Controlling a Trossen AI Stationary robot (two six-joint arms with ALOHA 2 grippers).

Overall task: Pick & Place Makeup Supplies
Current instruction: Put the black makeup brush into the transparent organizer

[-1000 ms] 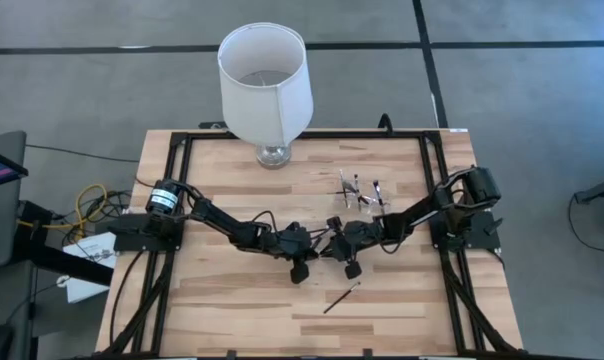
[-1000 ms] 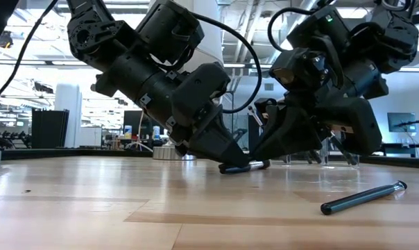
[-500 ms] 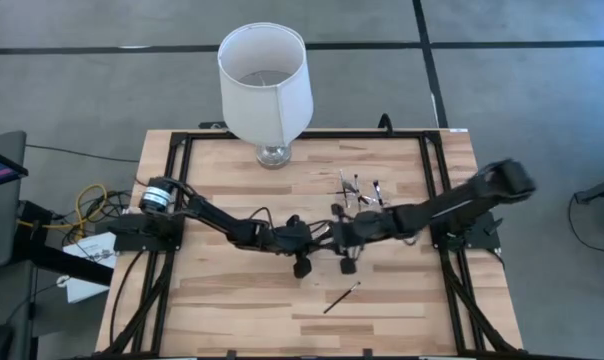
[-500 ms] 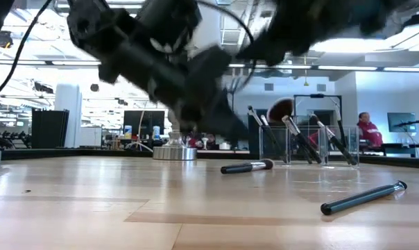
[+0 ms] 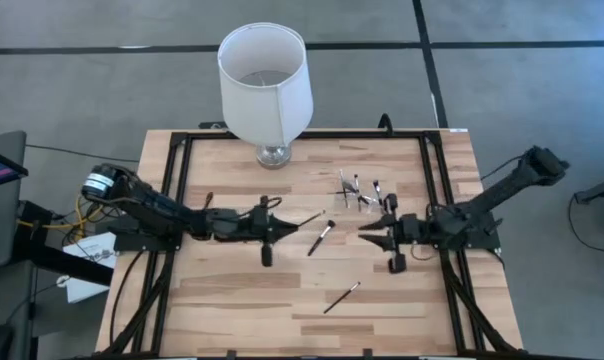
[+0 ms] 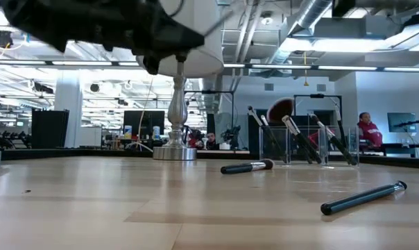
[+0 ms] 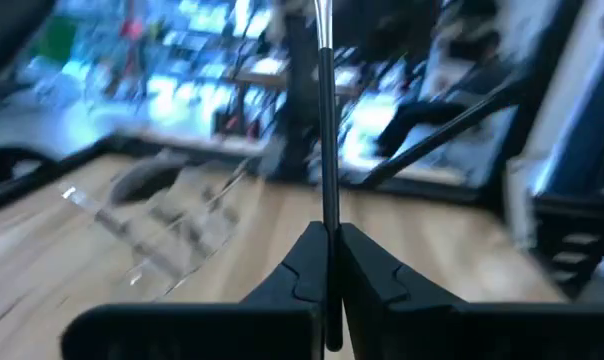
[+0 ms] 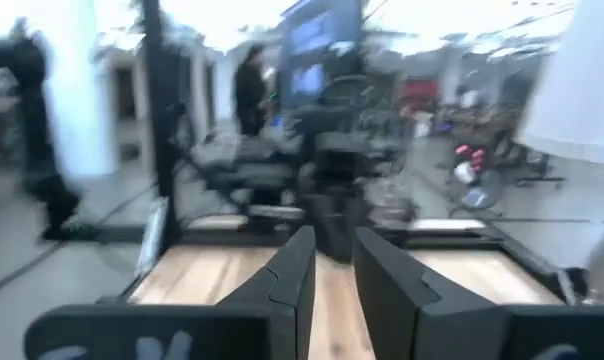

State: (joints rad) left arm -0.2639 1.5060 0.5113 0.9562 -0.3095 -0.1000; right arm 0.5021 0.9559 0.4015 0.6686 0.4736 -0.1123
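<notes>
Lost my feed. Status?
Left gripper shut on a brush. Right gripper empty, slightly open. Two brushes loose on table; holder unobstructed.

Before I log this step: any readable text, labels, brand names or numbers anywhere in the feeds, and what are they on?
None can be read.
Papers beside the table: any print is too small to make out.
Screens in the room behind: too small and blurred to read.
Left gripper, shut on a thin brush handle: no marking visible.
Right gripper: no marking visible.
</notes>
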